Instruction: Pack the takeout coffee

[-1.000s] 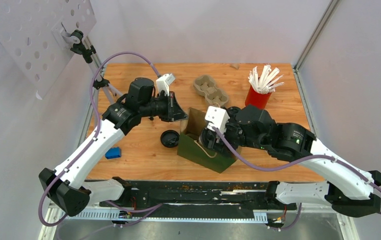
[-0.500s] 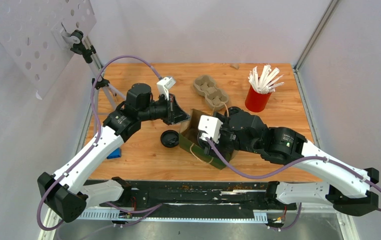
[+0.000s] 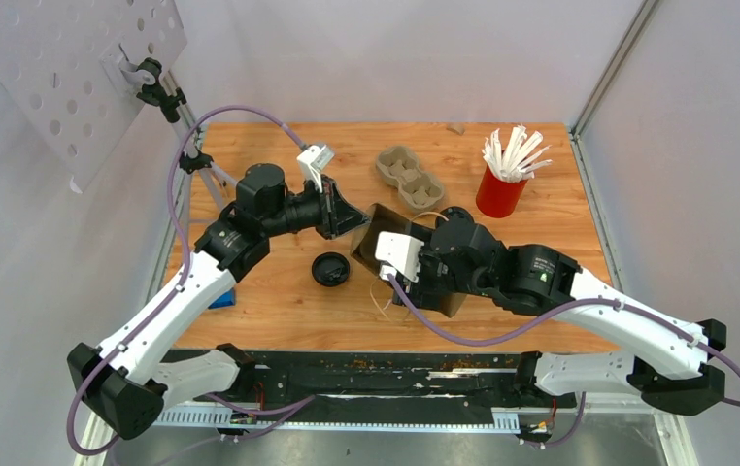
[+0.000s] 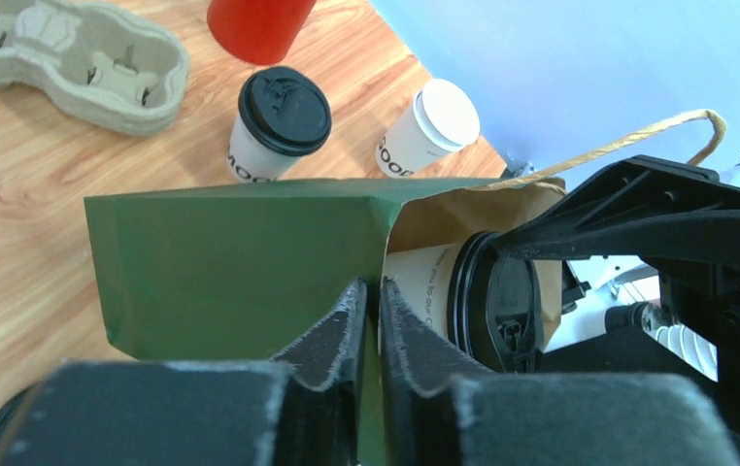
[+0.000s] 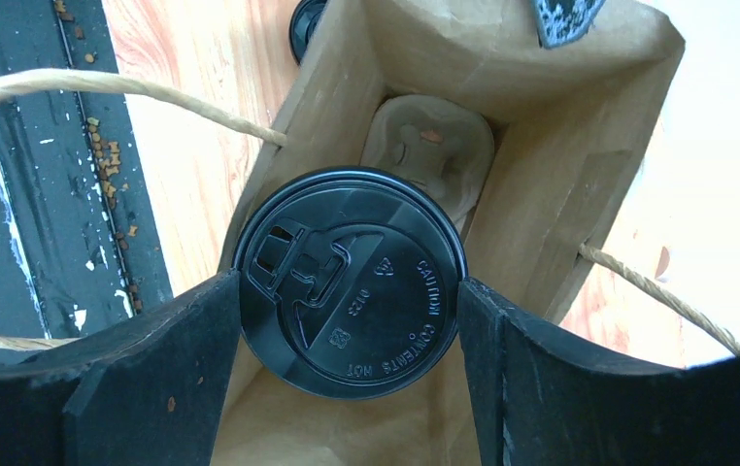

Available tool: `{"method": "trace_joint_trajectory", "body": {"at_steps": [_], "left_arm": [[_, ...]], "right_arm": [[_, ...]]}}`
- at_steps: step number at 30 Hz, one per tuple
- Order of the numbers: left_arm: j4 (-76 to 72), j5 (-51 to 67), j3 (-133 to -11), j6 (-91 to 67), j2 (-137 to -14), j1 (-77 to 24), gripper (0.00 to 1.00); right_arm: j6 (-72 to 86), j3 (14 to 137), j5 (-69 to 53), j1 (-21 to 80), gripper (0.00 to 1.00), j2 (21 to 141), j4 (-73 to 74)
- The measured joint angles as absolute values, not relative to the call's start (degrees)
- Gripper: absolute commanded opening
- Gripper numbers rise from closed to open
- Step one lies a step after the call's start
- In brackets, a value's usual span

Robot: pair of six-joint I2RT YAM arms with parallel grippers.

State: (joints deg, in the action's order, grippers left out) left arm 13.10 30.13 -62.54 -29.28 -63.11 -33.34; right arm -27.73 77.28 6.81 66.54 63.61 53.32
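A green paper bag (image 4: 230, 262) with a brown inside (image 3: 383, 233) is tipped toward my right arm. My left gripper (image 4: 371, 291) is shut on the edge of the bag's mouth (image 3: 352, 225). A takeout coffee cup, white with a black lid (image 5: 349, 272), sits in the bag's mouth, and my right gripper (image 5: 349, 288) is shut on it, one finger on each side of the lid. From the left wrist its white side (image 4: 429, 286) shows. The other black-lidded cup (image 4: 279, 121) stands upright on the table beyond the bag.
A pulp carrier (image 5: 432, 150) lies at the bottom of the bag. Another grey carrier (image 3: 408, 177) and a red cup of white stirrers (image 3: 500, 184) stand at the back. A white-lidded cup (image 4: 431, 124) stands beside the black-lidded one. A loose black lid (image 3: 329, 269) lies left of the bag.
My right arm has moved down, pushing the cup into the bag's mouth. The bag has tipped. My left arm drew back slightly, keeping hold of the bag's edge.
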Motion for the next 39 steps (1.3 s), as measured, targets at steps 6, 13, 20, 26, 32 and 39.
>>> {"method": "trace_joint_trajectory", "body": {"at_steps": [6, 13, 20, 26, 32, 39], "left_arm": [[19.6, 28.3, -61.4, -29.1, -58.5, -33.3, 0.39], [32.0, 26.3, -61.1, -27.6, -54.7, -33.3, 0.58], [40.6, 25.2, -61.2, -25.9, -52.9, -33.3, 0.68], [43.2, 25.2, -61.2, -24.3, -52.0, -33.3, 0.68], [43.5, 25.6, -61.2, -23.4, -52.0, -33.3, 0.72], [43.4, 28.0, -58.4, -23.0, -51.1, -33.3, 0.76]], "right_arm": [[-27.0, 74.9, 6.3, 67.6, 0.58, 63.0, 53.7], [-25.8, 72.9, 6.0, 69.8, 0.57, 63.0, 54.0], [-24.6, 72.3, 6.1, 72.5, 0.57, 63.2, 53.8], [-24.5, 72.1, 7.2, 73.3, 0.57, 64.1, 53.7], [-24.5, 71.9, 7.5, 73.4, 0.56, 64.1, 53.2], [-25.1, 68.2, 9.0, 74.8, 0.56, 63.4, 51.2]]}}
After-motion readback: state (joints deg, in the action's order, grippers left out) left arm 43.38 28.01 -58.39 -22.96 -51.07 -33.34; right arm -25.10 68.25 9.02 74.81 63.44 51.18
